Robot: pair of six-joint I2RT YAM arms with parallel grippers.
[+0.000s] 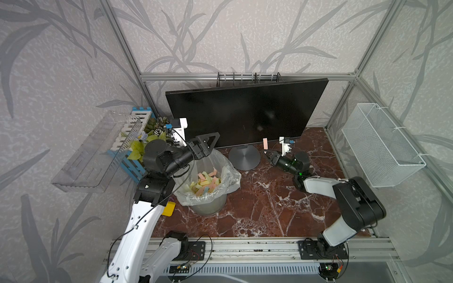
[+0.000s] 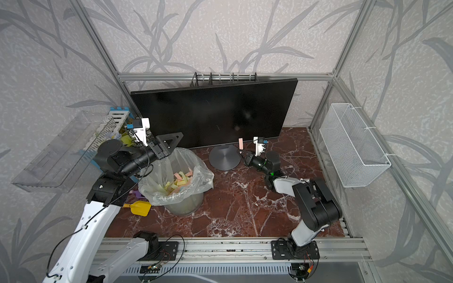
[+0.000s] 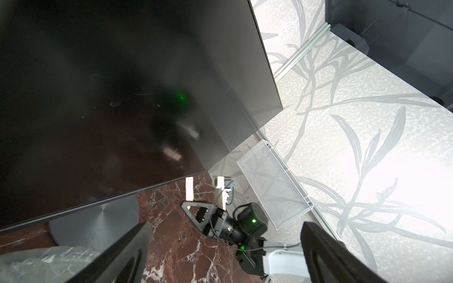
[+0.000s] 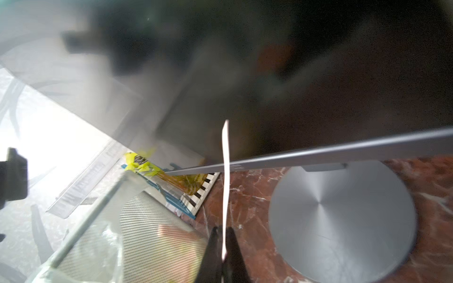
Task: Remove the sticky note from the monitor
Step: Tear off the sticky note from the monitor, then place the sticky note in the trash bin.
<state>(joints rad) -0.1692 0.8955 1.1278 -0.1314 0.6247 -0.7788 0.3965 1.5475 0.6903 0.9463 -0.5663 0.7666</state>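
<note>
Clock bearings are taken in a top view, with 12 at the back wall.

1. Left gripper (image 1: 208, 144): jaws spread wide and empty, hanging over the 11 o'clock rim of the grey round bin with clear plastic liner (image 1: 208, 208), which holds many pastel paper strips.
2. Large flat black monitor (image 1: 245, 112): upright on its grey disc stand (image 1: 244, 156).
3. Narrow pink paper sticky note (image 1: 265, 143): off the panel, in front of the screen's lower edge, standing on end.
4. Right gripper (image 4: 223, 245): clamped on the note's lower end. The top is no longer stuck.

Risks, as judged:
- A sharp pull may tear the thin paper or slip it from the pinch, should the adhesive hold.
- Dragging along the glass may re-stick it.
- If the bin is your drop point, the left arm crowds it, so a collision is likely.
</note>
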